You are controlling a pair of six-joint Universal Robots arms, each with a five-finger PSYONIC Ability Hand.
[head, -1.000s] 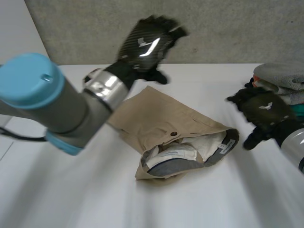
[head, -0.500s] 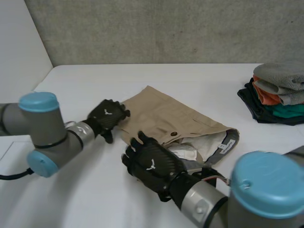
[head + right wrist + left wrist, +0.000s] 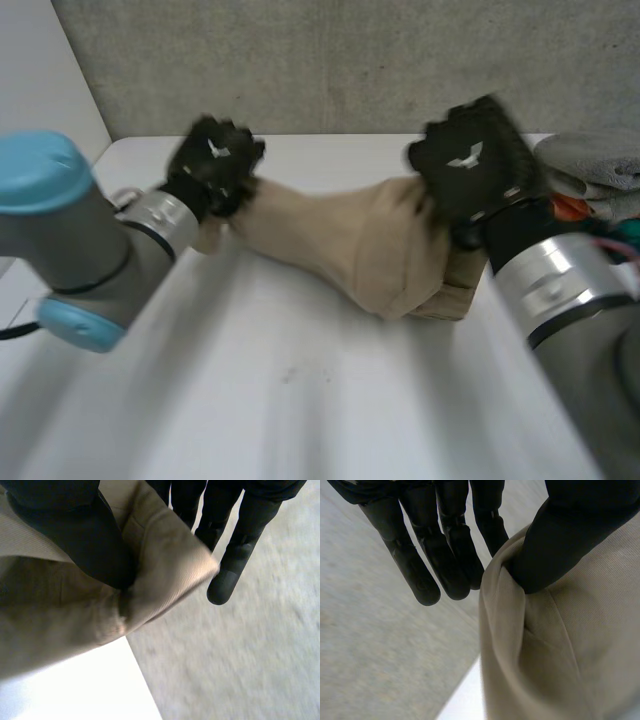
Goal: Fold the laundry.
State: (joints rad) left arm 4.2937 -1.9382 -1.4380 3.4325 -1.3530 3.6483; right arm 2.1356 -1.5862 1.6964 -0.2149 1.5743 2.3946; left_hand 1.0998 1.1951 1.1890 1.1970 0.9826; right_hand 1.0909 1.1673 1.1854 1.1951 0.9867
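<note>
While the left hand point(image 3: 215, 160) pinches one end of the tan garment point(image 3: 340, 240) — thumb point(image 3: 565, 540) pressed into the cloth, nearly straight fingers point(image 3: 447, 555) behind it — the right hand point(image 3: 470, 165) clamps the other end in like fashion, thumb point(image 3: 85, 535) on the fold and fingers point(image 3: 235, 545) behind. Between the two hands the garment sags in a bunched swag over the white table point(image 3: 300, 400). A stack of clothes point(image 3: 590, 160) sits just beyond the right hand.
</note>
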